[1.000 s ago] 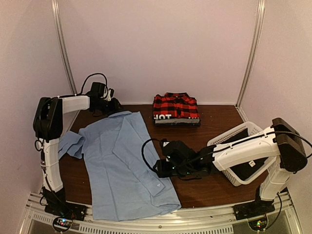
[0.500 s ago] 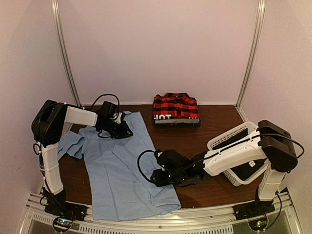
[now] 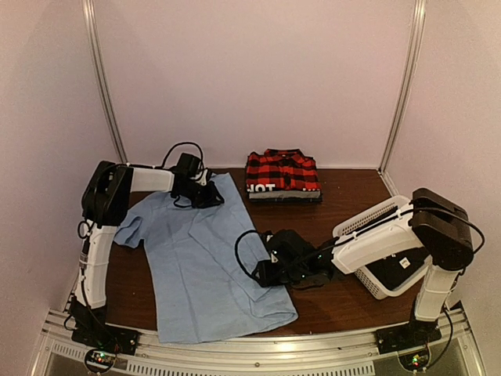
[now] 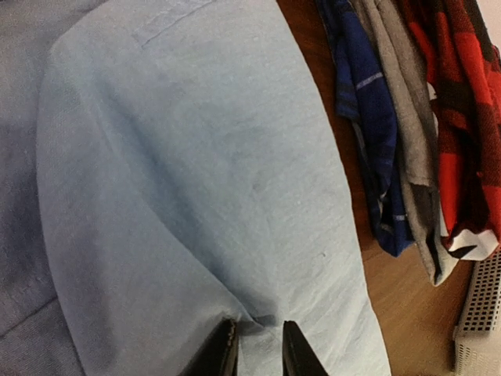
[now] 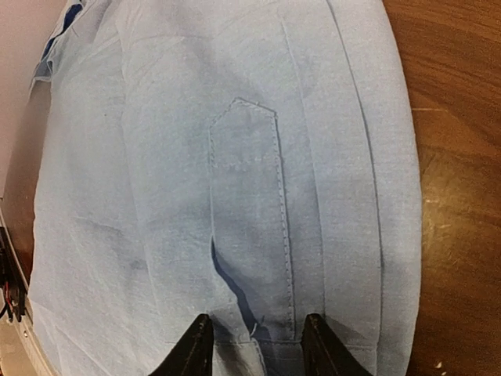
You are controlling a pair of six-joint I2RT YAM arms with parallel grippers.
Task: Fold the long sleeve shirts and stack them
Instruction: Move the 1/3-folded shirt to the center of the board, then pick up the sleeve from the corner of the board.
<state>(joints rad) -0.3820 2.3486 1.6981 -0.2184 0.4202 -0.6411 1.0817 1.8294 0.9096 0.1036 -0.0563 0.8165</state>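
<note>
Since a moment ago the light blue shirt (image 3: 203,266) has slid toward the right, its loose sleeve drawn in from the table's left edge, and both arms have swung that way with it. It lies spread flat on the near left part of the table (image 3: 352,192), collar end toward the back.

At that far end the left gripper (image 4: 257,348) has its fingers (image 4: 225,352) nearly together, with a small pucker of the blue cloth nipped in the narrow gap. On the shirt's right edge the right gripper (image 5: 257,345) straddles the sleeve cuff. Its fingers (image 5: 196,348) stand somewhat wider apart, and the stitched placket and a raised fold of cloth run in between them, gripped there.

I count two long-sleeve shirts. The second is the plaid shirt (image 3: 282,171), folded and lying at the back of the table, well apart from the blue one. It tops a small pile, with a grey garment (image 4: 415,117) and a blue striped garment (image 4: 364,86) beneath it. One white mesh basket (image 3: 368,218) sits at the right, tilted, beside the right arm.
</note>
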